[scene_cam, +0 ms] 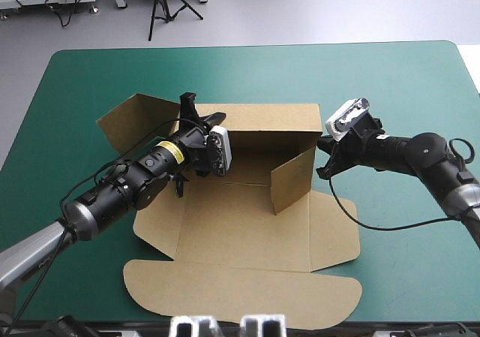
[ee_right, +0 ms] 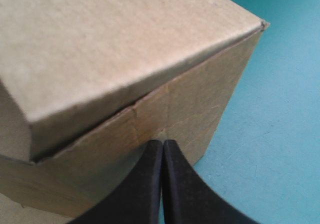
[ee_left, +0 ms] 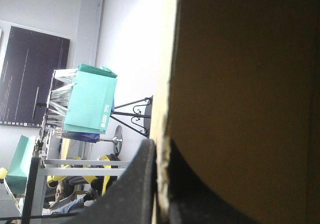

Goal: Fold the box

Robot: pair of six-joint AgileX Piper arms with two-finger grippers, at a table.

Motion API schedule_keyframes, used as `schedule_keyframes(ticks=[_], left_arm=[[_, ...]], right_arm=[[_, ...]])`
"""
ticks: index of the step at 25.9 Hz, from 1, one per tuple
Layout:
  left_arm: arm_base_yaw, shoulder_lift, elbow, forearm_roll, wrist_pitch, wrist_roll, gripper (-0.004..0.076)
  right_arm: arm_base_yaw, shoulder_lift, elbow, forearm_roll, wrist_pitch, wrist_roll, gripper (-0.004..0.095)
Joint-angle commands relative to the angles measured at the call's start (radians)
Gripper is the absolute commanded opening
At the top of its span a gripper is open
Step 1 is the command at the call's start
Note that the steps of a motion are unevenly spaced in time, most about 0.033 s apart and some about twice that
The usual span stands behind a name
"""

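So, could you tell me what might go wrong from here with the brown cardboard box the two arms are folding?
The left gripper holds the raised back wall of the brown cardboard box near its edge; the board could slip out and the wall drop.
The right gripper, shut, presses its narrow tip by the corner; it might slide off or dent it.

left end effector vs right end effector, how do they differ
The left end effector is shut on the box, gripping a raised wall's edge; the right end effector is shut on nothing, its tip at a wall's outside. Both are shut, at the far wall's opposite ends.
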Motion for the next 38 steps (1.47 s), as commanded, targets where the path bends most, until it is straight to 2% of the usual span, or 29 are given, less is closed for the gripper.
schedule_keyframes(ticks=[1,5,8,11,12,13,14,16,19,28,31,34,38], left_arm=[[-0.016,-0.018,-0.025,-0.01,-0.008,0.001,-0.0009],[-0.014,-0.018,-0.025,-0.01,0.068,0.043,-0.0009],[-0.014,-0.018,-0.023,-0.008,0.074,0.045,-0.0009],[-0.014,-0.018,-0.021,-0.006,0.125,0.06,-0.0009],[-0.014,-0.018,-0.016,-0.004,0.171,0.074,-0.0009],[-0.014,-0.018,-0.01,-0.004,0.171,0.074,-0.0009],[-0.014,-0.018,0.003,-0.004,0.131,0.074,-0.0009],[-0.014,-0.018,0.019,-0.004,0.097,0.074,-0.0009],[-0.014,-0.018,0.033,-0.004,0.112,0.074,-0.0009],[-0.014,-0.006,0.033,-0.062,0.113,0.07,-0.0009],[-0.016,0.007,0.033,-0.082,0.11,0.07,-0.0009],[-0.016,0.013,0.033,-0.082,0.101,0.072,-0.0009],[-0.016,0.019,0.033,-0.087,0.101,0.072,-0.0009]], right_arm=[[-0.003,-0.038,-0.005,0.064,-0.008,-0.025,-0.0019],[-0.003,-0.065,0.047,0.062,-0.03,-0.059,-0.0019],[-0.003,-0.073,0.054,0.049,-0.03,-0.057,-0.0017],[-0.003,-0.073,0.054,0.009,-0.015,-0.057,0.0023],[-0.003,-0.08,0.054,-0.032,0.013,-0.044,0.0122],[-0.003,-0.082,0.054,-0.043,0.026,-0.033,0.0194],[-0.003,-0.093,0.052,-0.046,0.042,-0.026,0.0348],[-0.003,-0.107,0.052,-0.046,0.072,-0.026,0.0515],[-0.003,-0.122,0.052,-0.032,0.111,-0.018,0.0632],[0.013,-0.103,0.052,0.083,0.124,-0.028,0.0634],[0.058,-0.103,0.052,0.072,0.063,0.007,0.0616],[0.122,-0.103,0.052,0.036,-0.05,0.068,0.0591],[0.206,-0.103,0.052,-0.054,-0.189,0.199,0.0578]])
